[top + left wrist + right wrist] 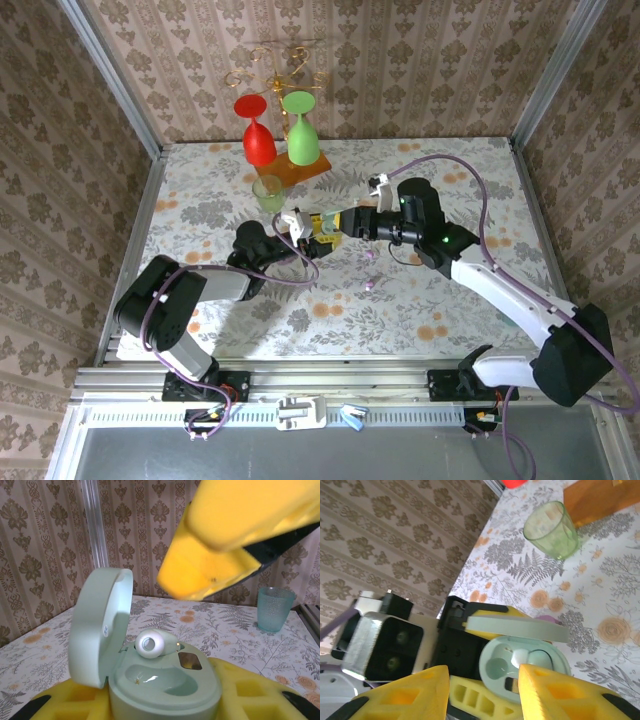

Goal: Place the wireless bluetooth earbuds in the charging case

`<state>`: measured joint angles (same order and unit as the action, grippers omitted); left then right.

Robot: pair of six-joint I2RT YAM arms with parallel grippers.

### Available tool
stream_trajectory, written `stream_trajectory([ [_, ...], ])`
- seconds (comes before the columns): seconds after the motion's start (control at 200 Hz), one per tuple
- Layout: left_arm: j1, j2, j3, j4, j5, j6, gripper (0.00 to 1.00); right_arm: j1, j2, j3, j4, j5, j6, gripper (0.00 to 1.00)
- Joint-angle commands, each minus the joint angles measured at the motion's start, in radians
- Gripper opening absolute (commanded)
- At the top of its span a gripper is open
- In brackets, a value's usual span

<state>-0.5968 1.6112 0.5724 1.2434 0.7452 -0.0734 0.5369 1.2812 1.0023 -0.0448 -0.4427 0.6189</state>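
My left gripper (308, 238) is shut on an open mint charging case (165, 690), its yellow pads (260, 700) pressed against the base. The lid (100, 625) stands up on the left. A pale whitish earbud (152, 644) sits tilted in the rear socket, and the front socket (160, 677) is empty. My right gripper (482, 690) hovers open just over the case (520, 665), with one yellow finger (560, 695) beside the pale earbud (521, 656) and nothing between the fingers. A tiny lilac earbud (371, 284) lies on the tablecloth in front of the grippers.
A green cup (268, 192) stands just behind the grippers, next to a wooden board (292, 170) that carries an upside-down red glass (258, 135) and a green one (301, 130). A purple shape (547, 619) peeks from behind the lid. Walls enclose the table on three sides.
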Motion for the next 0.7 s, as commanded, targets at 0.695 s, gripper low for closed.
stream_trajectory([
  [0.695, -0.005, -0.032, 0.010, 0.048, 0.035, 0.004, 0.26, -0.002, 0.071, 0.050, -0.017, -0.025, -0.042, 0.41],
])
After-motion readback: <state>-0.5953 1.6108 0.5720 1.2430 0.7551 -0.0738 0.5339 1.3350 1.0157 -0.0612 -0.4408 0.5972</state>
